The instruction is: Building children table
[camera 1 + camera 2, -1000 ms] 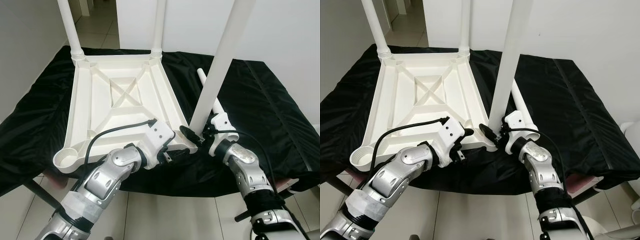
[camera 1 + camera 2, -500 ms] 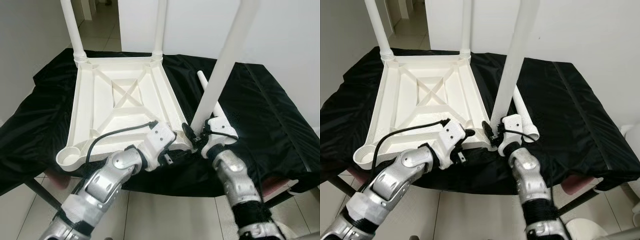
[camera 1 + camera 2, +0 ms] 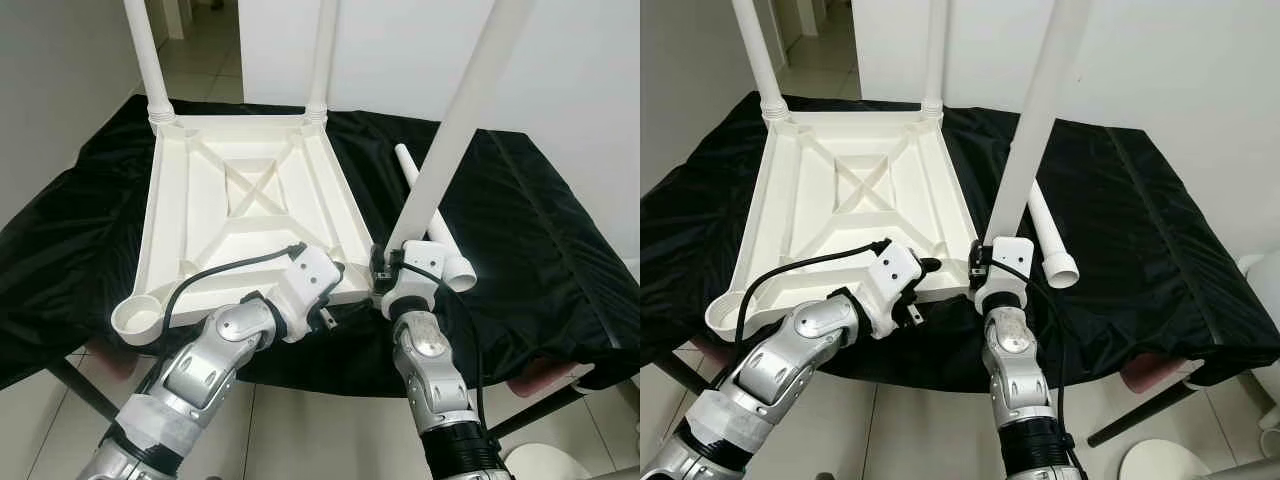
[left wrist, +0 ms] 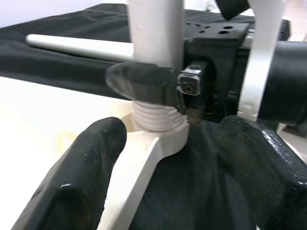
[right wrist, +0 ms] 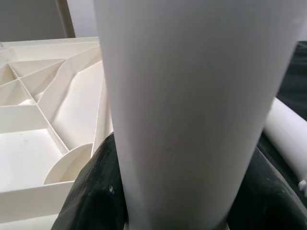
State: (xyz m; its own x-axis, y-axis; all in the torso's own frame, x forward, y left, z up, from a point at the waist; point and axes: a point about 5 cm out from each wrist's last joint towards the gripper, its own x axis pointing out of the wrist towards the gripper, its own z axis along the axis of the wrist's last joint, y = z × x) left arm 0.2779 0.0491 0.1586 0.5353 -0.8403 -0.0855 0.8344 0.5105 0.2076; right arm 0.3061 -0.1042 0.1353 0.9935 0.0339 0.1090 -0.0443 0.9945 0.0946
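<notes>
i'm seating the third leg [image 3: 440,160] in the near socket at 5 o'clock of the upturned tabletop [image 3: 235,215] on the bench [image 3: 540,240]: right tool [image 4: 158,88] pinching its base, left tool [image 4: 182,177] spread beside that corner, next screwing it home upright.

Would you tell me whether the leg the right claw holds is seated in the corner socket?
Partly in: the leg has its threaded end showing above the socket, gripped by the right claw.

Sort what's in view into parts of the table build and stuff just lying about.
Part of the build:
- upturned white tabletop
- leg gripped by the right gripper
- spare leg on the cloth

Lying about:
- black cloth
- white round object on the floor
</notes>
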